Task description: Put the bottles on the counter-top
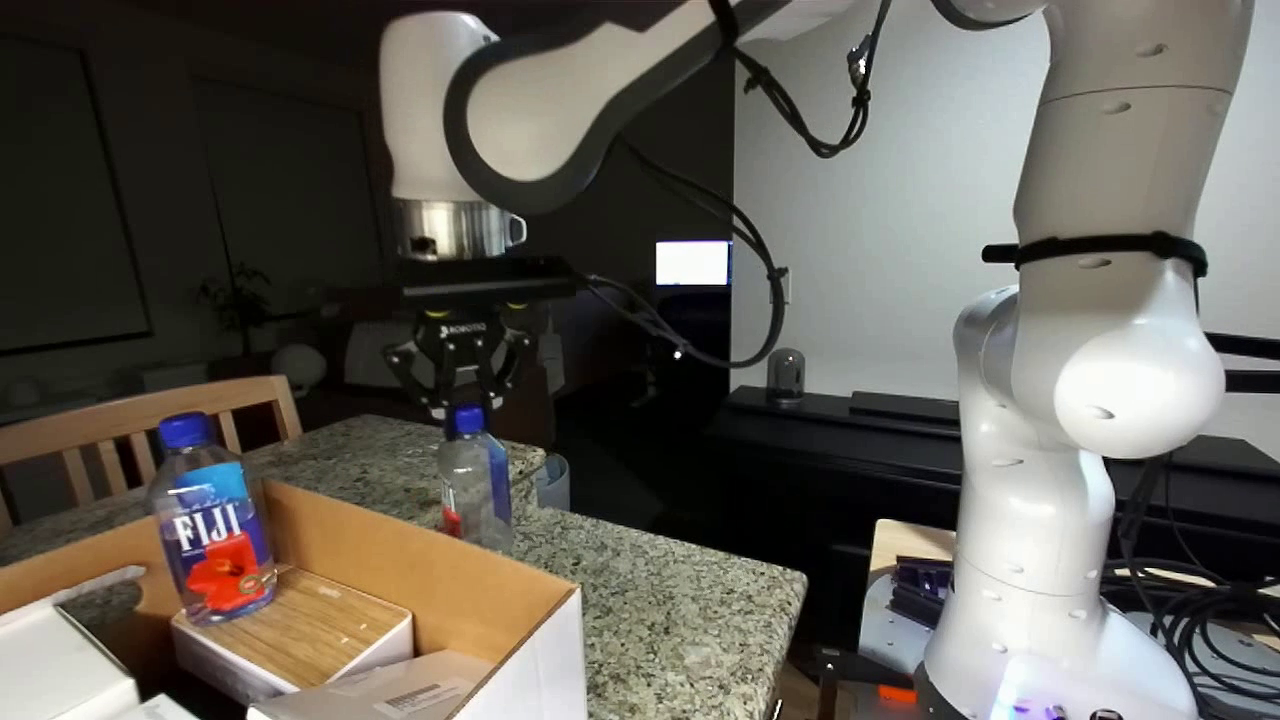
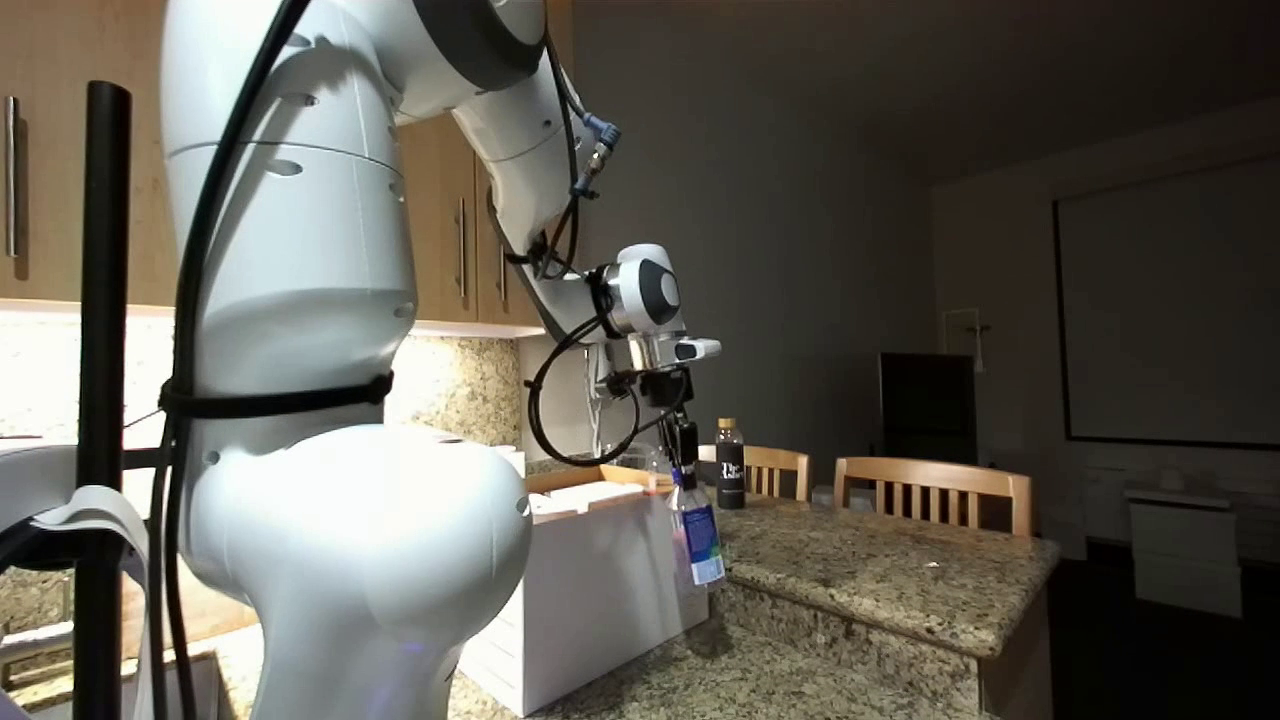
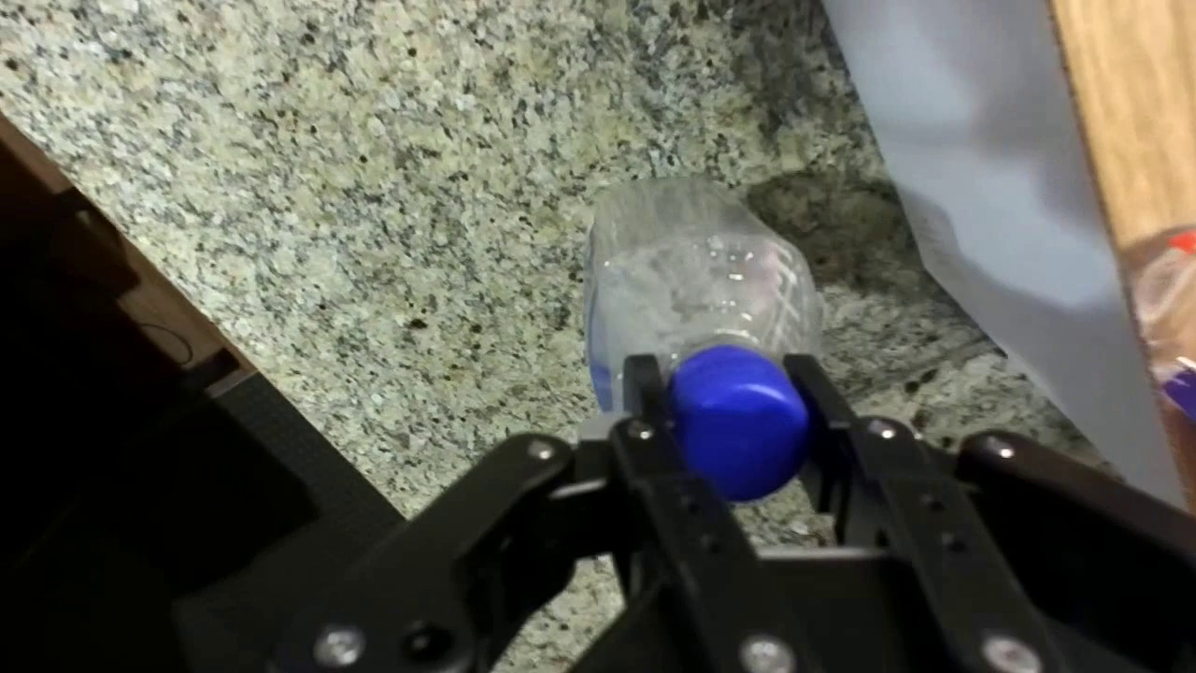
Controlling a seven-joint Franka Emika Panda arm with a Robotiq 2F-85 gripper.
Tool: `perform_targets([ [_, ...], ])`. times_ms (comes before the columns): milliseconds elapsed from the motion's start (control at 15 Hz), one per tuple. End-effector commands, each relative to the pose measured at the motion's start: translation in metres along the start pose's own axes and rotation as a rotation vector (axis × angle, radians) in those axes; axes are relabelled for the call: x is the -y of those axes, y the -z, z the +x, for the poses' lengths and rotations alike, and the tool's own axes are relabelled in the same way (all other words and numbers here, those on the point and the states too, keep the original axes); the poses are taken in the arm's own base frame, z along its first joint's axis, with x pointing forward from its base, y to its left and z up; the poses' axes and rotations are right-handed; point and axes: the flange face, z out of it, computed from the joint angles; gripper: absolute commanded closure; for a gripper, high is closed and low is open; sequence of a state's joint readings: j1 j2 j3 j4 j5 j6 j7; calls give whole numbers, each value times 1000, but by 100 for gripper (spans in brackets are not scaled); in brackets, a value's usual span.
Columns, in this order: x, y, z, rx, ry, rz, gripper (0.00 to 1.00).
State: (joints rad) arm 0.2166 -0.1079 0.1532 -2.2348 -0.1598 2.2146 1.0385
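Note:
My gripper (image 1: 467, 408) is shut on the blue cap of a clear bottle (image 1: 474, 490). The bottle hangs slightly tilted above the lower granite counter-top (image 1: 690, 610), outside the box. In an exterior view the held bottle (image 2: 701, 535) has a gap and a shadow beneath it. In the wrist view the cap sits between both fingers (image 3: 727, 383), with the bottle body (image 3: 696, 271) beyond it over the granite (image 3: 327, 234). A second bottle (image 1: 215, 540) with a FIJI label stands, leaning slightly, on a wood-topped package in the box. Part of it shows at the wrist view's right edge (image 3: 1173, 318).
The cardboard box (image 2: 610, 580) with white sides stands beside the held bottle and holds several white packages. A raised granite ledge (image 2: 900, 560) runs behind. A dark bottle with a tan cap (image 2: 731, 475) stands on it. Wooden chairs (image 2: 935, 490) are behind the ledge.

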Motion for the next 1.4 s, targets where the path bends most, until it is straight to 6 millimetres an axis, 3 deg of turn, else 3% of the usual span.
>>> perform_targets([
  [0, -35, -41, -7, 17, -112, -33, 85],
  [200, -72, -74, -3, 57, -199, -48, 85],
  [400, -91, -92, 3, 36, -244, -25, 84],
  [933, -98, -119, 11, -4, -317, 180, 85],
  [1333, -96, -129, 6, 26, -350, 222, 85],
])
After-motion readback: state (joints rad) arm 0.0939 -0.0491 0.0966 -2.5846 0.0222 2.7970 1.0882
